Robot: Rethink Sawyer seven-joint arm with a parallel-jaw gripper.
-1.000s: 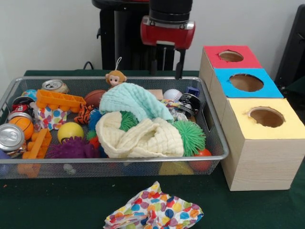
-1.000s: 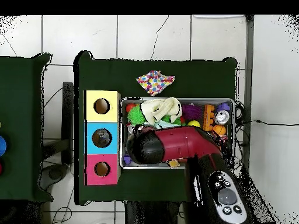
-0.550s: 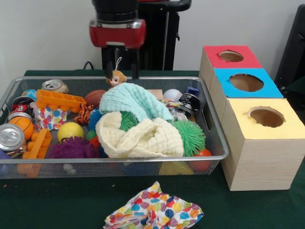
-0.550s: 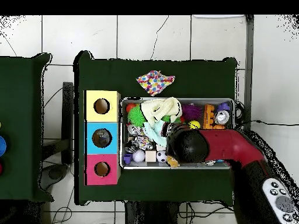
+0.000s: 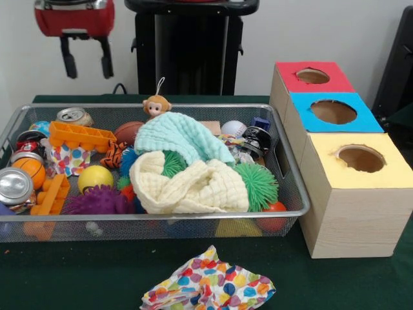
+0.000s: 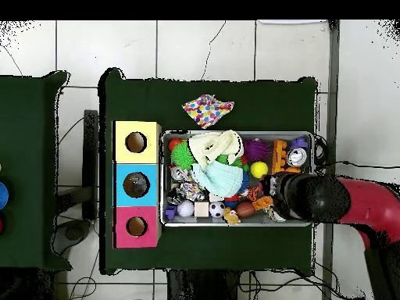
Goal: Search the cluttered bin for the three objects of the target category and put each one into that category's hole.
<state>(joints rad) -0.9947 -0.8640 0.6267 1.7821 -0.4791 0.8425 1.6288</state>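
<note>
My red-and-black gripper hangs empty, fingers parted, in open air above the wire-mesh bin's left end, the cream muslin cloth and three holed wooden boxes well off to its right.

Arm over bin rt end; polka-dot cloth on table beside bin

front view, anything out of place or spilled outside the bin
Yes: a crumpled polka-dot cloth lies on the green table in front of the wire bin, outside it, while the other clutter sits inside. The overhead view shows it too. The open gripper hangs empty.
</note>
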